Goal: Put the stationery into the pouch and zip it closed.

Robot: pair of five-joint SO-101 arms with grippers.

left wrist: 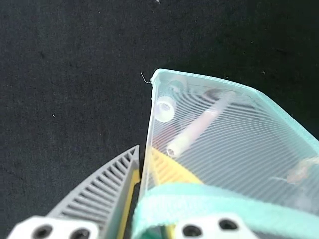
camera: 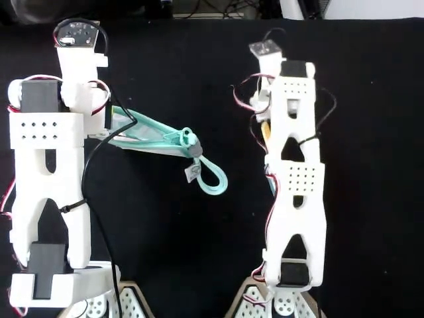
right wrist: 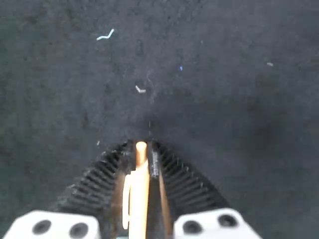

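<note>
The pouch (camera: 149, 136) is see-through striped plastic with a teal border and a teal wrist loop (camera: 213, 177). It stretches from the left arm toward the table's middle. My left gripper (left wrist: 144, 155) is shut on one end of the pouch (left wrist: 224, 144), with a grey finger (left wrist: 107, 186) outside its wall. Inside lie a pale pen-like stick (left wrist: 199, 127) and a small white ring-shaped piece (left wrist: 165, 108). My right gripper (right wrist: 142, 148) is shut on a thin yellow-orange stick of stationery (right wrist: 139, 184), hanging over bare cloth. That yellow piece (camera: 265, 131) peeks out beside the right arm.
A black cloth (camera: 165, 238) covers the table, with a few pale lint specks (right wrist: 105, 35) under the right gripper. Both white arms stand upright over their bases at the near edge, with open cloth between them.
</note>
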